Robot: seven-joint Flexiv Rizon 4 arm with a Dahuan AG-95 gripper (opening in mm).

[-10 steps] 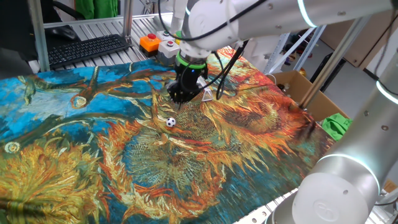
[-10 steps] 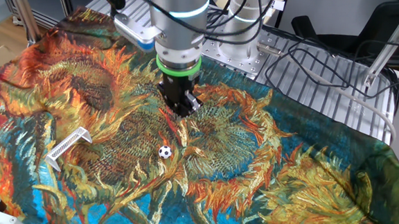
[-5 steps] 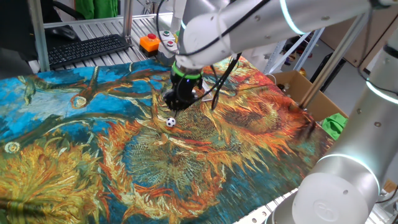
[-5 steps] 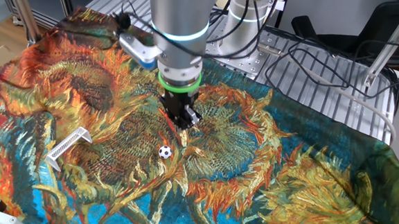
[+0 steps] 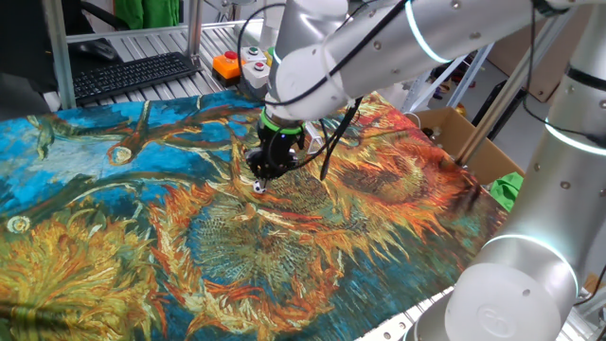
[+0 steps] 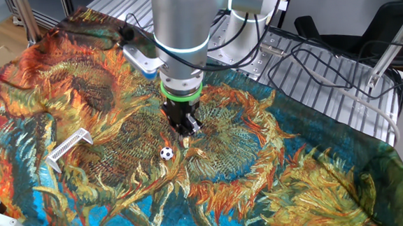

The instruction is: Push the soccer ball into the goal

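The soccer ball (image 6: 167, 154) sits on the painted sunflower cloth (image 6: 317, 169) that covers the desk, near the middle, well apart from the goal (image 6: 69, 146), which lies to its left in the other fixed view. The claw (image 6: 186, 133) points straight down just beside the ball, on the side away from the goal, its fingers pressed together and holding nothing. Judging from this, the push is not yet made: the ball has the whole stretch to the goal left to travel. Between ball and goal the cloth lies open, though wrinkled. A box with coloured buttons (image 5: 239, 66) stands at the far edge, beyond the goal's side.
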